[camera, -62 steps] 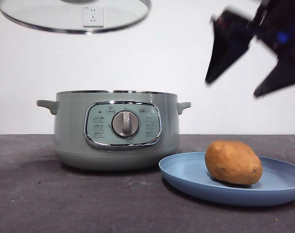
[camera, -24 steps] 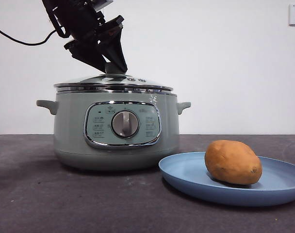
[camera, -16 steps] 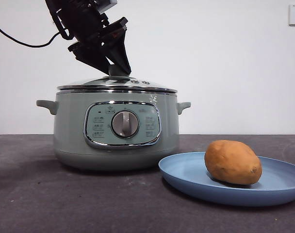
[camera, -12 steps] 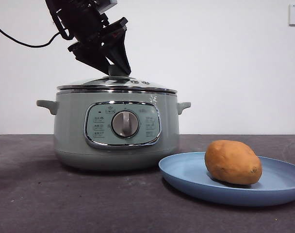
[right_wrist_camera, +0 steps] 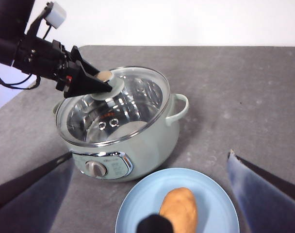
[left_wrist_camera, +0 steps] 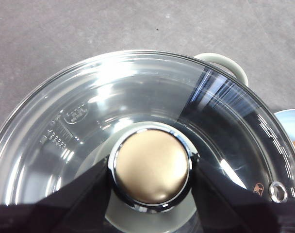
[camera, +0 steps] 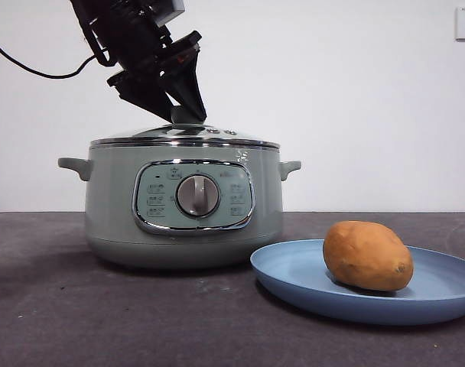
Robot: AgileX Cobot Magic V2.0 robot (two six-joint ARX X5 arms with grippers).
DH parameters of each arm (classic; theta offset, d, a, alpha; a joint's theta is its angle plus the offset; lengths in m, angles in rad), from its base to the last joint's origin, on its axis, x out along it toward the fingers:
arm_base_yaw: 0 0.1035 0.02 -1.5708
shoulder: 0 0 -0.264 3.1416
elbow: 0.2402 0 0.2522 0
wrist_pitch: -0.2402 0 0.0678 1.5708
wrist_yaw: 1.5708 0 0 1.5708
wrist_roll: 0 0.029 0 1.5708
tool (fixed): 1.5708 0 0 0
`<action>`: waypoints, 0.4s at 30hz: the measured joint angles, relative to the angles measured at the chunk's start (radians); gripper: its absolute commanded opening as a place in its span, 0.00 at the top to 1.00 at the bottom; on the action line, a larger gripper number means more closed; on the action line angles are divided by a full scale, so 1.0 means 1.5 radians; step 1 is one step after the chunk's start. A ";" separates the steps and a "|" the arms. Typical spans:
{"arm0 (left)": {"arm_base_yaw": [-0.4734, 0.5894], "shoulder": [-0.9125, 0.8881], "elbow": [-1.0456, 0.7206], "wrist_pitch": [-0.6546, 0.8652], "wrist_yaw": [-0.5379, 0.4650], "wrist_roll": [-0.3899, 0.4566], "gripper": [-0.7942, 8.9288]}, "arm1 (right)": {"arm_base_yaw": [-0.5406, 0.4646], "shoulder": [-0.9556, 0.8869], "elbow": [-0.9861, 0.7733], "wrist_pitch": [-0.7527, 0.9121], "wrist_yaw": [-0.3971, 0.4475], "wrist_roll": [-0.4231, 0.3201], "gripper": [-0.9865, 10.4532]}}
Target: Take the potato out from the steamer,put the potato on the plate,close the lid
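The left pincer [left_wrist_camera: 150, 170] is clamped on the knob [left_wrist_camera: 150, 167] of the lid [camera: 184, 136], which sits level on the steamer [camera: 183, 205], so release looks due. The potato [camera: 367, 255] lies on the plate [camera: 294, 275] beside the steamer. The right pincer [right_wrist_camera: 152, 160] hangs above the plate, jaws wide apart, idle.
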 measured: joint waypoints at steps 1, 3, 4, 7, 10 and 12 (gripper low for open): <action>0.000 0.000 0.000 0.000 0.000 0.000 0.41 | 0.000 0.000 0.000 -0.001 0.000 0.000 0.36; 0.000 0.000 0.000 -0.001 0.000 -0.001 0.39 | 0.000 0.000 0.000 -0.003 0.000 0.000 0.36; 0.000 0.001 0.000 -0.002 0.000 -0.002 0.39 | 0.000 0.000 0.000 -0.004 0.000 0.000 0.36; 0.000 0.001 0.001 -0.007 -0.001 0.002 0.39 | 0.000 0.000 0.000 -0.010 0.000 0.000 0.36; -0.001 0.001 0.002 -0.009 -0.001 0.003 0.39 | 0.000 0.000 0.000 -0.021 0.000 0.000 0.36; -0.001 0.001 0.002 -0.018 -0.002 0.004 0.39 | 0.000 0.000 0.000 -0.024 0.000 0.000 0.36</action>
